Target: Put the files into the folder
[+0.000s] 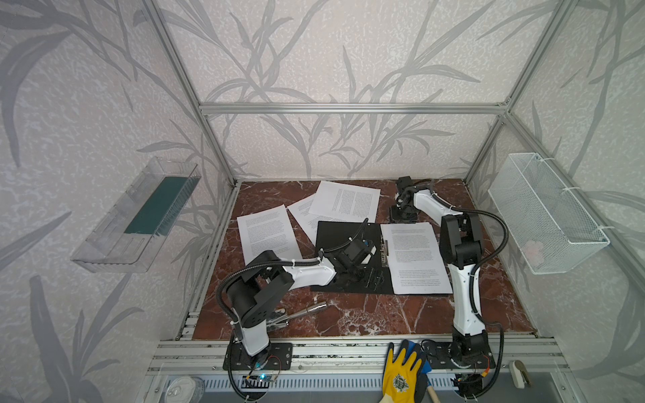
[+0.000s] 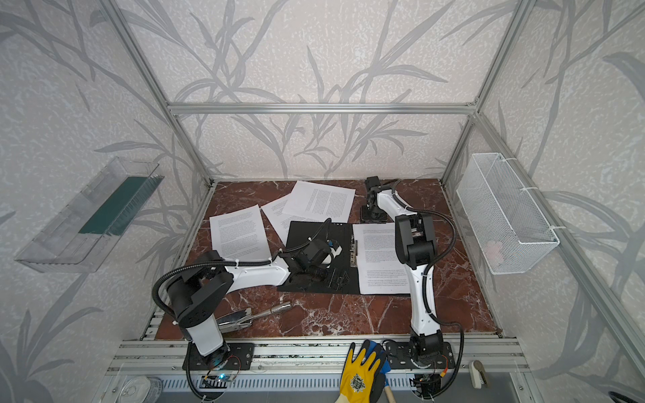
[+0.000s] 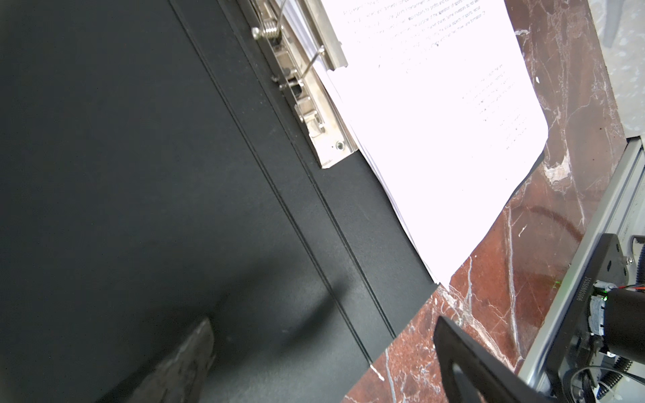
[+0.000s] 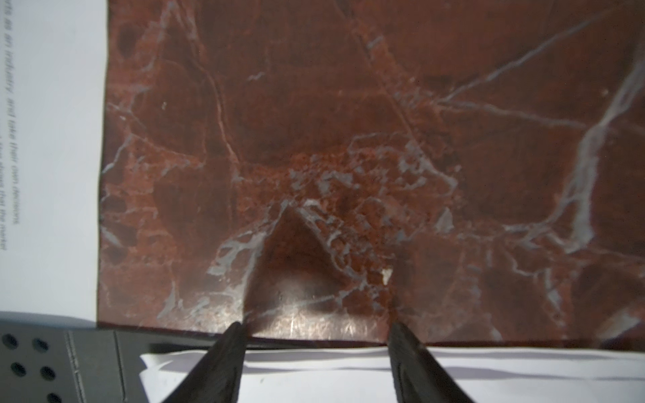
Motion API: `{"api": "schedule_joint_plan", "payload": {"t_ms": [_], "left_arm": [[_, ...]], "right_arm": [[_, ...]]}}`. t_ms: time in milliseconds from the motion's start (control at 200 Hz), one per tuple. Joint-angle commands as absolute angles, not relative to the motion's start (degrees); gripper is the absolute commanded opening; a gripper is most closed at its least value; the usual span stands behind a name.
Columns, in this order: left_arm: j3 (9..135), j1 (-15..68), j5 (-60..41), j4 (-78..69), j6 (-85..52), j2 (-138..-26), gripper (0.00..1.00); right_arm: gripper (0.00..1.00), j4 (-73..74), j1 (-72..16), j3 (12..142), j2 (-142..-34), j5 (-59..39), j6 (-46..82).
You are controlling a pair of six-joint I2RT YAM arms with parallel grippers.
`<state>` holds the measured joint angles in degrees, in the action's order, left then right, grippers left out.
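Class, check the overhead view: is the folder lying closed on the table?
No, the folder lies open with its black inside facing up and printed sheets resting on one half.

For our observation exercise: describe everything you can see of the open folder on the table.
The folder lies open and flat on the marbled table, matte black inside facing up; its outside is hidden. Parallel creases flank the spine, where a metal clip sits. A stack of printed sheets covers its right half. The left gripper, open, is over the bare left half near the front edge; contact is unclear.
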<state>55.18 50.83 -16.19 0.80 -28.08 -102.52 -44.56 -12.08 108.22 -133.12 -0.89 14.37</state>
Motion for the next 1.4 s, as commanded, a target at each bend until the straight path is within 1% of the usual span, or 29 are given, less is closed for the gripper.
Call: {"api": "schedule_joint_plan", "payload": {"t_ms": [0, 30, 90, 155, 225, 275, 310, 340, 460, 575, 695, 750, 945, 1200, 1395], "left_arm": [[54.1, 50.7, -15.7, 7.5, -29.0, -106.1, 0.99], [54.0, 50.7, -15.7, 7.5, -29.0, -106.1, 0.99], [54.0, 50.7, -15.7, 7.6, -28.9, -106.0, 0.99], [54.0, 50.7, -15.5, 7.6, -28.9, -105.9, 0.99], [54.0, 50.7, -15.4, 7.8, -28.9, -105.9, 0.99], [54.0, 50.7, -15.3, 7.9, -28.9, -105.8, 0.99], [54.0, 50.7, -15.2, 7.9, -28.8, -105.8, 0.99], [54.0, 50.7, -15.2, 7.8, -28.8, -105.8, 0.99], [54.0, 50.6, -15.3, 7.8, -28.8, -105.9, 0.99], [53.9, 50.7, -15.8, 7.7, -28.9, -105.9, 0.99], [53.8, 50.6, -16.0, 7.4, -29.2, -105.8, 0.99], [53.7, 50.7, -16.3, 7.3, -29.3, -105.9, 0.99], [53.6, 50.6, -16.8, 6.9, -29.5, -105.8, 0.99], [53.3, 50.7, -16.3, 7.1, -29.2, -105.2, 0.99], [53.2, 50.6, -16.3, 7.3, -29.2, -104.8, 0.99]], "right_arm": [[0.68, -46.5, -11.5, 107.4, -131.3, 0.2, 15.8], [0.7, -46.5, -11.1, 107.8, -131.0, 0.1, 16.0], [0.75, -46.3, -10.3, 108.1, -130.1, 0.1, 16.5], [0.79, -44.5, -9.1, 106.2, -127.7, 0.9, 17.2], [0.84, -40.9, -7.8, 100.8, -122.9, 2.2, 18.3], [0.87, -36.8, -6.8, 94.5, -118.3, 2.6, 19.0], [0.92, -33.8, -6.1, 89.7, -115.1, 3.0, 19.7], [1.0, -31.9, -5.4, 85.5, -111.9, 3.6, 21.2], [0.99, -23.6, -0.9, 70.4, -100.7, 0.1, 25.7], [0.99, -16.4, 3.0, 56.1, -90.0, -0.7, 30.3], [0.99, -8.1, 8.5, 42.3, -81.4, -6.0, 34.6], [0.99, -6.4, 10.2, 38.4, -78.5, -7.7, 35.2], [0.99, -7.4, 10.9, 34.2, -75.5, -11.7, 35.9], [0.99, -10.7, 11.0, 33.7, -78.7, -16.0, 35.4], [0.99, -13.9, 11.1, 33.7, -78.7, -15.1, 35.1]]}}
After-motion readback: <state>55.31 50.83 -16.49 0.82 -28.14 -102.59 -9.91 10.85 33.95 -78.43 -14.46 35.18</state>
